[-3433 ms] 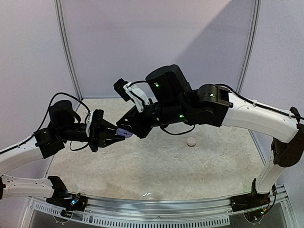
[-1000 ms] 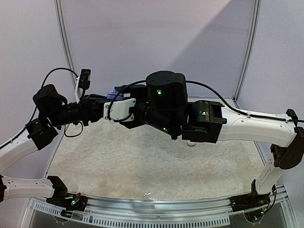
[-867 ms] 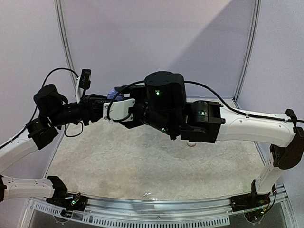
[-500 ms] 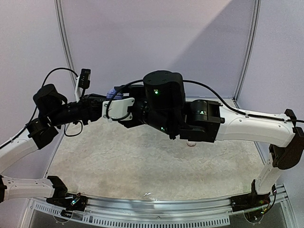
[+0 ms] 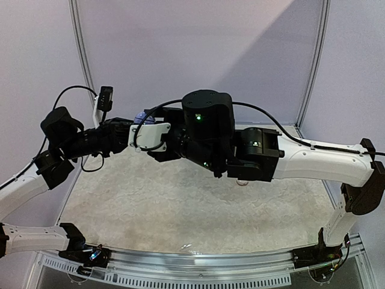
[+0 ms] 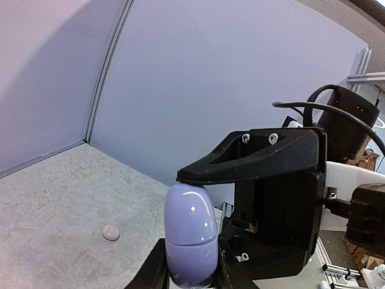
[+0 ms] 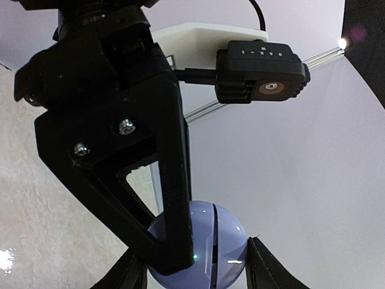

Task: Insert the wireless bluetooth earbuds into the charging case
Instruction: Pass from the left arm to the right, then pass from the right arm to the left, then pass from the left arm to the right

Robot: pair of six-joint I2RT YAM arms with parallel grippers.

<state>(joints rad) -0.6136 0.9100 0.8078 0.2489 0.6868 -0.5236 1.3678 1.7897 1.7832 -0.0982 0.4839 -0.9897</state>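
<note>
The charging case (image 6: 191, 235), a smooth lavender pebble, is held in mid-air at the back left, seen from above as a small lavender patch (image 5: 141, 117). My left gripper (image 6: 191, 272) is shut on its lower half, one finger on each side. A finger (image 6: 252, 159) of my right gripper rests on its top end. In the right wrist view the case (image 7: 219, 247) sits between the right gripper's (image 7: 195, 268) fingers, with its seam showing a thin dark gap. One small pale round earbud (image 6: 111, 232) lies on the table. No other earbud shows.
The table (image 5: 180, 198) has a pale mottled top. Lavender walls with metal posts (image 5: 81, 60) close in the back and sides. The right arm's bulky black wrist (image 5: 207, 126) hangs over the table's middle and covers most of the earbud there.
Since the earliest frame both arms have carried the case up and to the back left. Over the last second the right wrist has edged slightly left; the case stays gripped.
</note>
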